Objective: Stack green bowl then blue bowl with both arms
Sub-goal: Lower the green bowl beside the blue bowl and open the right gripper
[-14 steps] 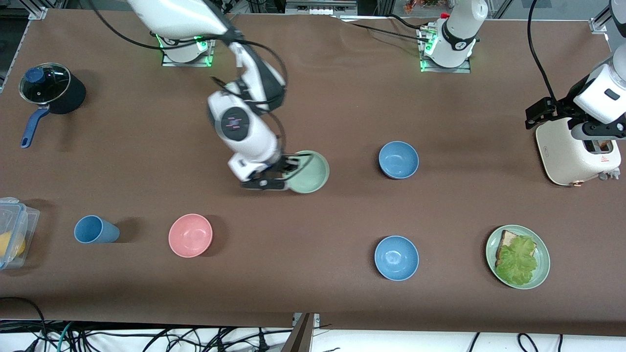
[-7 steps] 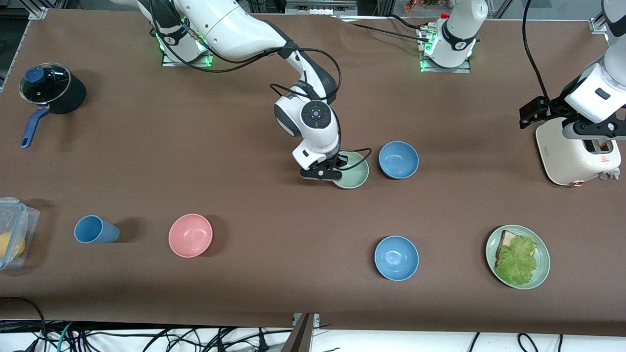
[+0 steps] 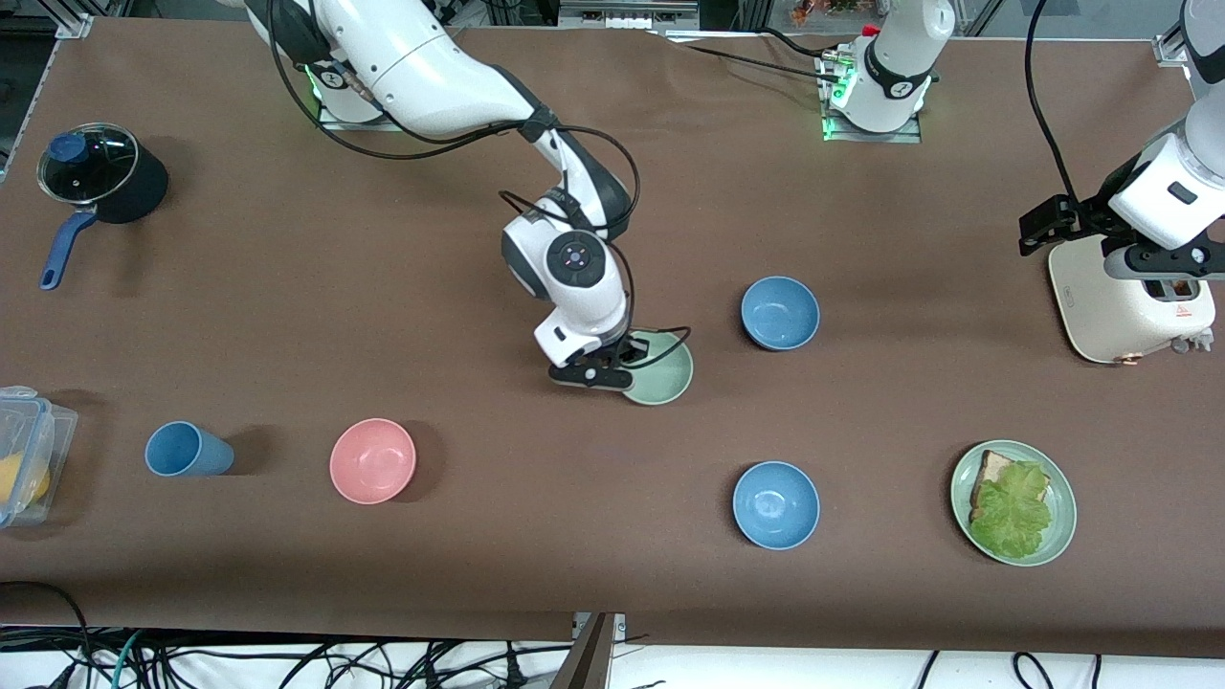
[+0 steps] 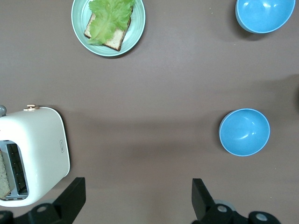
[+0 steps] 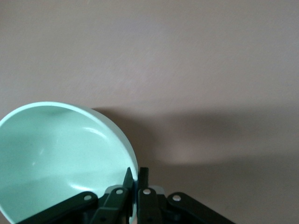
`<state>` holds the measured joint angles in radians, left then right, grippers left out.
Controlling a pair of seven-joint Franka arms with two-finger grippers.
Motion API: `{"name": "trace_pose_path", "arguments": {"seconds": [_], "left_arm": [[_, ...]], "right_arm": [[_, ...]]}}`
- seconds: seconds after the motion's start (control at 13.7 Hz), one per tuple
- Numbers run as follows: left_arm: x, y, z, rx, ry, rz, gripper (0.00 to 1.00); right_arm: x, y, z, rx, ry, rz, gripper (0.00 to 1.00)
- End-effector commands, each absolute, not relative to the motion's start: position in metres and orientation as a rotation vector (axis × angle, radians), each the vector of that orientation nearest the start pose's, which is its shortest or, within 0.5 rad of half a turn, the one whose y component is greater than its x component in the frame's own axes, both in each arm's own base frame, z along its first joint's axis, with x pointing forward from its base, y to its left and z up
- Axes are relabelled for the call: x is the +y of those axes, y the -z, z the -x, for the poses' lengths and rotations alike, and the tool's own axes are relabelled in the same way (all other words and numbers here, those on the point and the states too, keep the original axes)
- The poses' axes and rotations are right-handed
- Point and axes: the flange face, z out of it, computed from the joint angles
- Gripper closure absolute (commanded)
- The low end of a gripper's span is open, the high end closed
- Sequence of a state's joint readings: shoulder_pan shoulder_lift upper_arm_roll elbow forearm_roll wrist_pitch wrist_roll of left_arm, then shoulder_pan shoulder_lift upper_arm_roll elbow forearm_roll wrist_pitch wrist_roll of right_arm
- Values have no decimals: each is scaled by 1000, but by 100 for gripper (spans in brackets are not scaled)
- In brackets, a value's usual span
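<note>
My right gripper is shut on the rim of the green bowl and holds it low over the middle of the table. The right wrist view shows the fingers pinching the rim of the green bowl. The greyish blue bowl sits on the table beside the green one, toward the left arm's end; it also shows in the left wrist view. My left gripper waits open and empty, high over the toaster's edge.
A brighter blue bowl and a green plate with toast and lettuce lie near the front. The toaster stands at the left arm's end. A pink bowl, blue cup, plastic box and pot lie toward the right arm's end.
My right gripper carried the green bowl down toward the greyish blue bowl, then back a little toward the right arm's end and the front. The left arm barely shifted.
</note>
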<state>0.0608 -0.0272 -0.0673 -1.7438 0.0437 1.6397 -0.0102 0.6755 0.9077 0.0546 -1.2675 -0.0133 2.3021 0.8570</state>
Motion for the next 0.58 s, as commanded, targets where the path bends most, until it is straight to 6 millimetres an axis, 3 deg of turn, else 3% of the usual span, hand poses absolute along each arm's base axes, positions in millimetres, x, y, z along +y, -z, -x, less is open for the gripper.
{"name": "trace_pose_path", "arguments": {"seconds": [0.0, 0.07, 0.37, 0.44, 0.51], "left_arm": [[2, -570, -549, 7, -129, 3079, 0], [1, -570, -548, 5, -131, 3079, 0], [-9, -567, -549, 40, -138, 3083, 0], [-21, -546, -558, 71, -195, 3076, 0], [-37, -532, -561, 111, -245, 3072, 0]], "right_arm": [[502, -222, -582, 193, 114, 3009, 26], [501, -233, -584, 189, 126, 3011, 0], [450, -304, -615, 294, 87, 3036, 0], [428, -335, -627, 260, 105, 3042, 0], [386, -370, -647, 242, 117, 3045, 0]]}}
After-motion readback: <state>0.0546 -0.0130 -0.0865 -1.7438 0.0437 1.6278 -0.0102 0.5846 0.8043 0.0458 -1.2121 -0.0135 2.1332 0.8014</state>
